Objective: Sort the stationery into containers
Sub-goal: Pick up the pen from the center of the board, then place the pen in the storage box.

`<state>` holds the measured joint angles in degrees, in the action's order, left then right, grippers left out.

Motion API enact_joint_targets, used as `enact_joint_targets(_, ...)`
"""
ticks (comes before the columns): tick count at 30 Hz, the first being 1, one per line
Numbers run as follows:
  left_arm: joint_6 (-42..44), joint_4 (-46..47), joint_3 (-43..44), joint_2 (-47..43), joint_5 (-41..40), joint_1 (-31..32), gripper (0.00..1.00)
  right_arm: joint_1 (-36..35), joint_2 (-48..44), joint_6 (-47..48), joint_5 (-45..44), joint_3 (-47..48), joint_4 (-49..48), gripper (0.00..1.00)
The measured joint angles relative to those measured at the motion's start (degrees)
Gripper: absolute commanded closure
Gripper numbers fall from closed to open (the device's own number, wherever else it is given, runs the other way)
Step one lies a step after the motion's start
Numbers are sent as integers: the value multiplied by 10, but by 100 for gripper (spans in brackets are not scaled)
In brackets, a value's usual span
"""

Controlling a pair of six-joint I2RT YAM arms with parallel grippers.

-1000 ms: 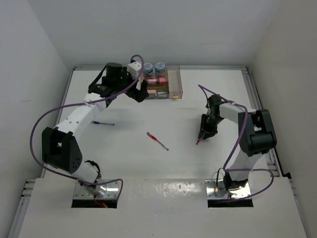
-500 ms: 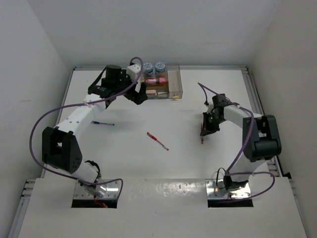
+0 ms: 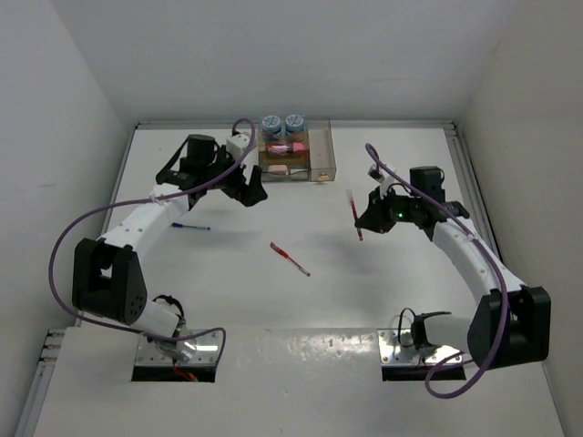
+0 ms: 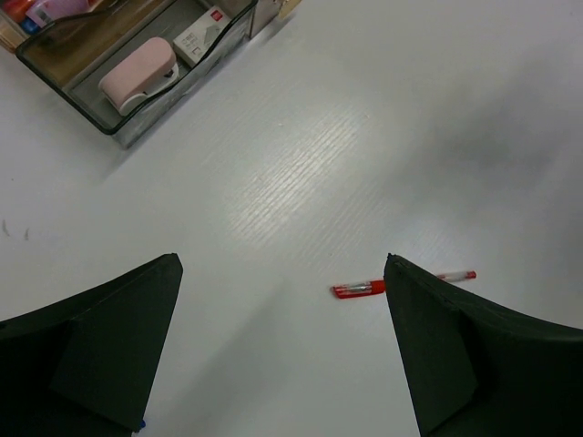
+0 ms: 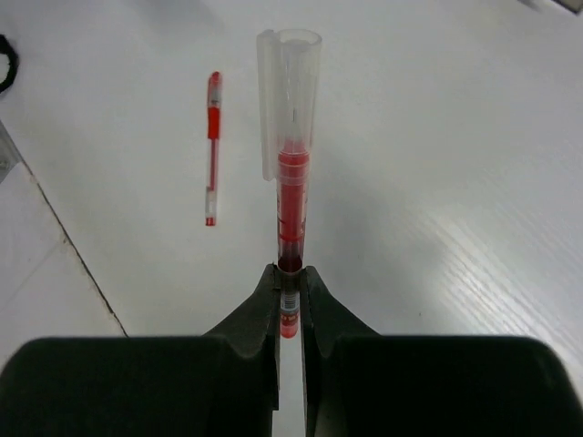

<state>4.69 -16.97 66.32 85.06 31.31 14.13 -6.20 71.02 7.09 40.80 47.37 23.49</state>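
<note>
The red pen [image 5: 291, 182] sits pinched in the right pincer [image 5: 290, 282], whose jaws are closed on it close to one end. Most of the barrel and its clear cap stick out ahead. It looks lifted off the table [image 3: 410, 291], over the right half, between the middle and the far edge.

The organiser [image 3: 324, 169] stands at the middle of the far edge, to the left of the pen. To do this carry well, I'd keep the pen high enough for its long free end to clear the clear wall. Then I'd turn it to lie along a compartment, lower it, and only then let go. With so short a hold the pen could swing, so a slow swing of the arm seems wise. The left pincer [image 3: 252, 191] hangs wide open and empty just off the organiser's left corner, so I'd approach from the right.

The right wrist view alone shows how narrow that grip is. The overhead view alone shows the whole route, a blue pen [image 3: 189, 226] towards the left edge and two patterned rolls [image 3: 271, 124] at the organiser's far end. The left wrist view shows a pink chunky piece [image 4: 137, 77] and a small white eraser [image 4: 205, 36] already inside. A second red pen [image 3: 290, 259] lies loose mid-table in all three views.
</note>
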Motion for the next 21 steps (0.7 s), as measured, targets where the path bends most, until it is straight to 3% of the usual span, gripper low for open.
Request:
enact_joint_targets(15,-9,15,-10,-8,16,-3,0,-29,29,-15,-3,43,-47,100)
enact_joint_targets(21,-9,15,-9,-5,21,-4,0,-54,213,-118,-59,265,-22,100)
